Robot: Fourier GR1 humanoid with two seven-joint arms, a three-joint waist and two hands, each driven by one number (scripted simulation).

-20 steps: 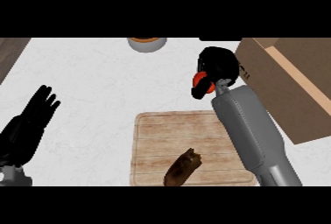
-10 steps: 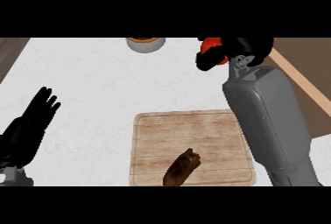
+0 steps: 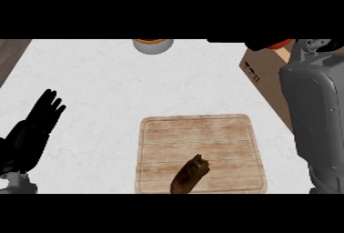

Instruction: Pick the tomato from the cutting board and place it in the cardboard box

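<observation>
Right hand (image 3: 260, 44) at top edge of head view, mostly cut off; the part that shows is curled round the tomato (image 3: 282, 44), seen only as a red sliver beside the wrist. Hand and tomato lie over the far end of the cardboard box (image 3: 263, 75), well apart from the cutting board (image 3: 201, 136). Right forearm (image 3: 312, 118) covers much of the box. Brown oblong item (image 3: 189, 175) on the board's near edge. Bowl (image 3: 152, 45) at the counter's (image 3: 101, 82) far edge. Left hand (image 3: 33, 129) rests at left, fingers straight.
</observation>
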